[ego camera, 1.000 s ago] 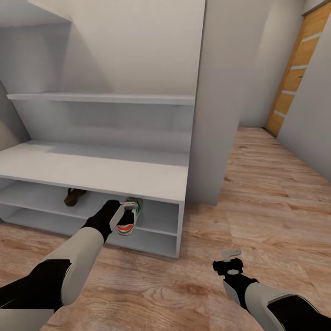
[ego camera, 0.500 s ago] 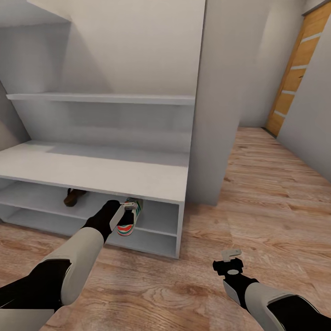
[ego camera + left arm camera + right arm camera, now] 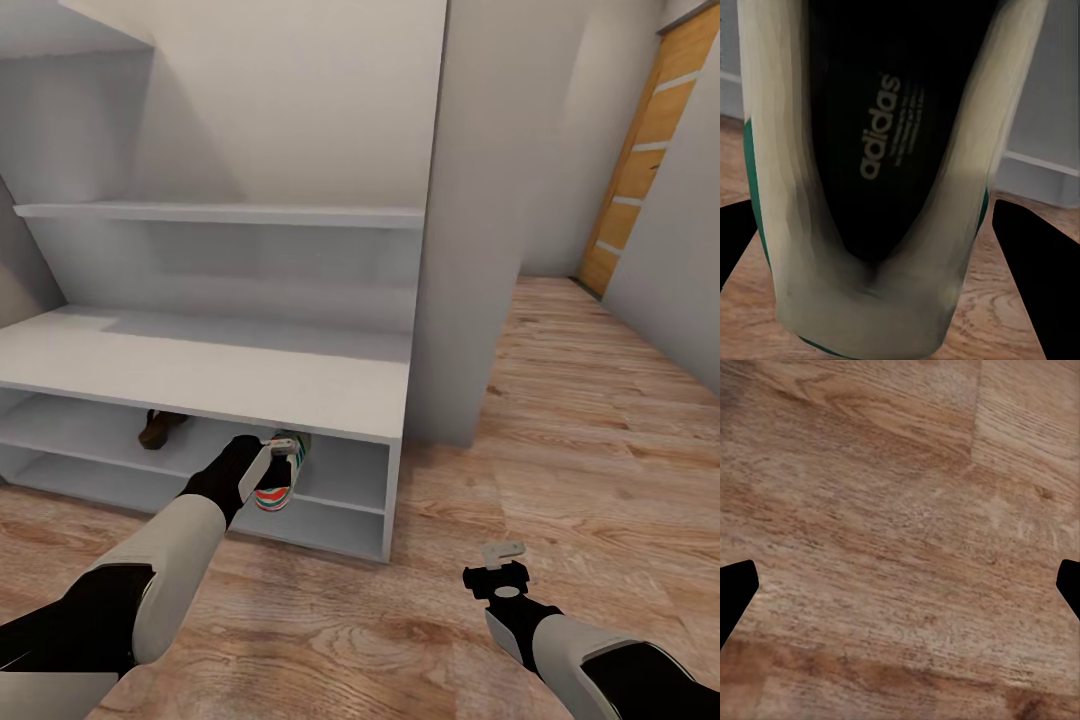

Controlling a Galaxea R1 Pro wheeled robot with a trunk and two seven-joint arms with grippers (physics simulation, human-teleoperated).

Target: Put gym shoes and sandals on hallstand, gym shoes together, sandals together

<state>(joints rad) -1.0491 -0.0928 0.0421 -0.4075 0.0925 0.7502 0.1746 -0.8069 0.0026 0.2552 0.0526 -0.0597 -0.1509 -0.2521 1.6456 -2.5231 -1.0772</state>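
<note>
A white gym shoe (image 3: 274,487) with green stripes and red-orange accents hangs heel-down at the front edge of the upper open compartment of the hallstand (image 3: 200,372). My left gripper (image 3: 281,452) is shut on its heel end. The left wrist view looks into the gym shoe (image 3: 881,150), showing its dark insole, with my left gripper (image 3: 874,208) clamping it from both sides. A brown sandal (image 3: 160,427) lies further left in the same compartment. My right gripper (image 3: 504,566) hovers open over the corridor floor (image 3: 570,430). In the right wrist view, the right gripper (image 3: 907,577) has bare planks between its fingertips.
A white wall column (image 3: 470,250) rises at the hallstand's right end. A wooden door (image 3: 640,170) stands at the far right of the corridor. A floating shelf (image 3: 220,213) hangs above the bench top. Wood-plank floor stretches to the right of the rack.
</note>
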